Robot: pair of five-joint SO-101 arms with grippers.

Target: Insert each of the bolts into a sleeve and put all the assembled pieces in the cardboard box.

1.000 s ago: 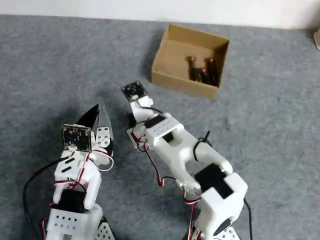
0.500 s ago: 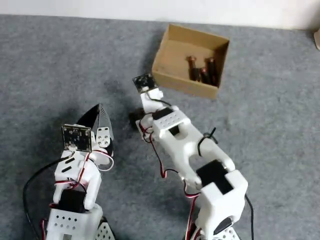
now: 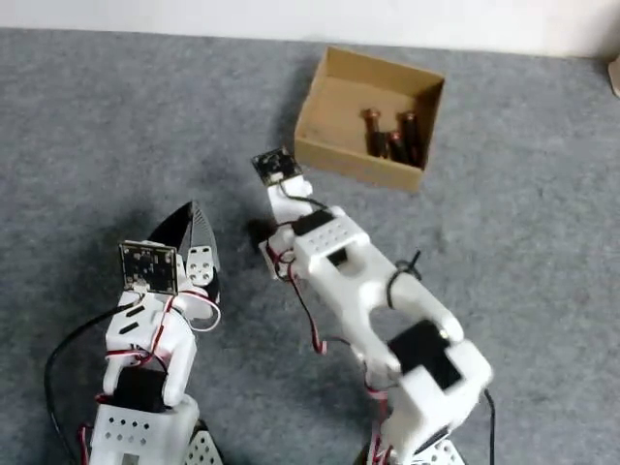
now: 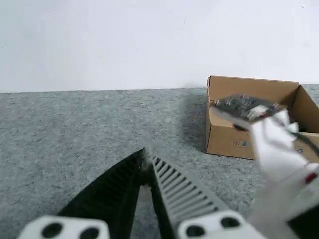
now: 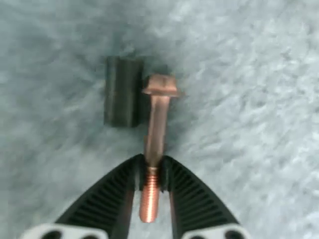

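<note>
— One bolt (image 5: 156, 129) in hand, then?
— Yes. Pinched at the threaded end by the right gripper (image 5: 149, 174), fingers pressed onto the shank, flanged head pointing away, low over the grey carpet (image 5: 259, 74).
— Reason for gripping the tail?
— Judged a carrying or positioning grip. Buries the thread tip between the fingers, so cannot feed that end into a bore as held. Probably calls for a regrasp or help from the other arm.
— And the sleeve (image 5: 123, 92)?
— Dark, short, seemingly lying on its side on the carpet, just beside the bolt head. Long side parallel to the shank, so bore not lined up with the bolt. Cannot tell whether touching the head or a hair apart.
— Left gripper (image 4: 146, 169)?
— Pressed together on nothing. Parked off to the side, apart from bolt and sleeve, tips aimed toward the far side of the carpet.
— Destination?
— Cardboard box (image 3: 354, 160), open-topped, beyond the right arm. Already holds finished pieces (image 3: 392, 138), copper with dark sleeves, bunched toward one side; looks like three, hard to separate.
— Obstacles?
— Near wall of the box: needs a lift over the rim. Wrist camera board (image 3: 275, 166) overhanging the work spot from above. Bare carpet between gripper and box.
</note>
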